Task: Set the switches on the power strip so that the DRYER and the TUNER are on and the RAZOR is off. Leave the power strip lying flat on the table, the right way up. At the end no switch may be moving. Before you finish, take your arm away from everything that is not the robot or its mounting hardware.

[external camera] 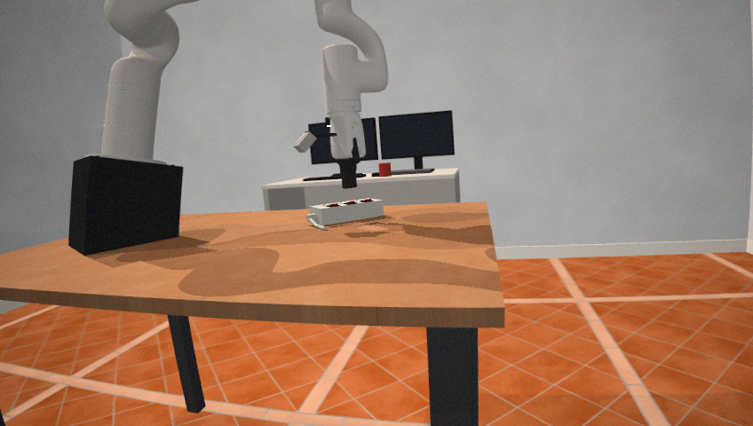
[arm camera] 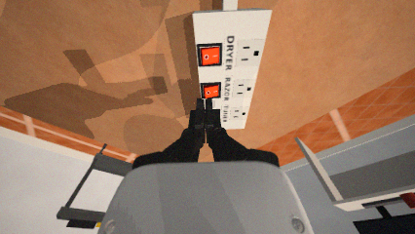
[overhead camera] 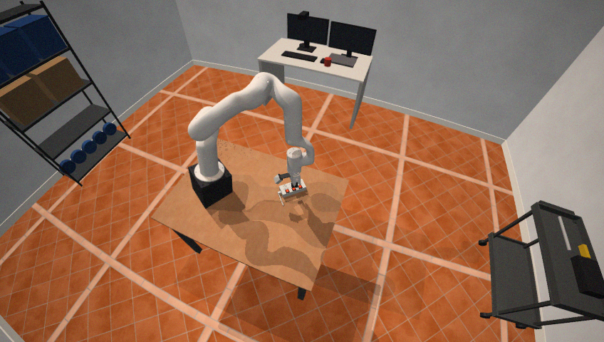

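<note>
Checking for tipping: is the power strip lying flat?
Flat and right way up: the power strip rests on the table, switches facing upward.

— What stands around the power strip?

— Only the black pedestal, well apart from it across the bench.

— And above it?

— My fingers, pressed together, hang over its RAZOR switch, in the middle; its DRYER end lies open.
</note>
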`<state>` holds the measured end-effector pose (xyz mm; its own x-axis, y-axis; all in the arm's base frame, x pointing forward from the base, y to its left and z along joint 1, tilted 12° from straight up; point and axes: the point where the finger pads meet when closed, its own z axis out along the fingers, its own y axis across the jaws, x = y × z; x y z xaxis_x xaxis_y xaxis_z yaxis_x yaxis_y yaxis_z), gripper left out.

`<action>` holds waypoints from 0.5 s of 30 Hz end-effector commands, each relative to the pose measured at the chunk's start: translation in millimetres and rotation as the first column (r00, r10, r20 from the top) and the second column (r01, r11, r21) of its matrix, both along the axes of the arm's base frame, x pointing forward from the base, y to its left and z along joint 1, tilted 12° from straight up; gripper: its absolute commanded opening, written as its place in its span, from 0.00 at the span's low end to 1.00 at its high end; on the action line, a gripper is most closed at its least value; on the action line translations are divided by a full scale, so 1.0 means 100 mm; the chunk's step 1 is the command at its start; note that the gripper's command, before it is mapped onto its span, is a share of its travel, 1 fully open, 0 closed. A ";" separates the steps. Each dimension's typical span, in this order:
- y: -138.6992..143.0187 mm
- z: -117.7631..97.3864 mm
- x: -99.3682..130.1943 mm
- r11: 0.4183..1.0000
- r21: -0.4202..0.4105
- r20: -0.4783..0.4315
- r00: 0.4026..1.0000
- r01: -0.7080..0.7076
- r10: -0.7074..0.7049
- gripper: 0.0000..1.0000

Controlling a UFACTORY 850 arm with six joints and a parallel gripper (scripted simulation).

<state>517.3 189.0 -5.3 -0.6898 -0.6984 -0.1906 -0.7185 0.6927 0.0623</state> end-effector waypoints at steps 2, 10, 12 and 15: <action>0.01 -0.05 0.01 1.000 0.002 0.003 1.000 0.000 0.000 0.00; 0.03 -0.13 0.03 1.000 0.002 0.003 1.000 0.000 0.000 0.00; 0.03 -0.16 0.03 1.000 0.002 0.003 1.000 0.000 0.000 0.00; 0.04 -0.19 0.03 1.000 0.002 0.003 1.000 0.000 0.000 0.00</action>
<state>519.2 192.1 -20.9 -0.6900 -0.6986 -0.1893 -0.7185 0.6926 0.0628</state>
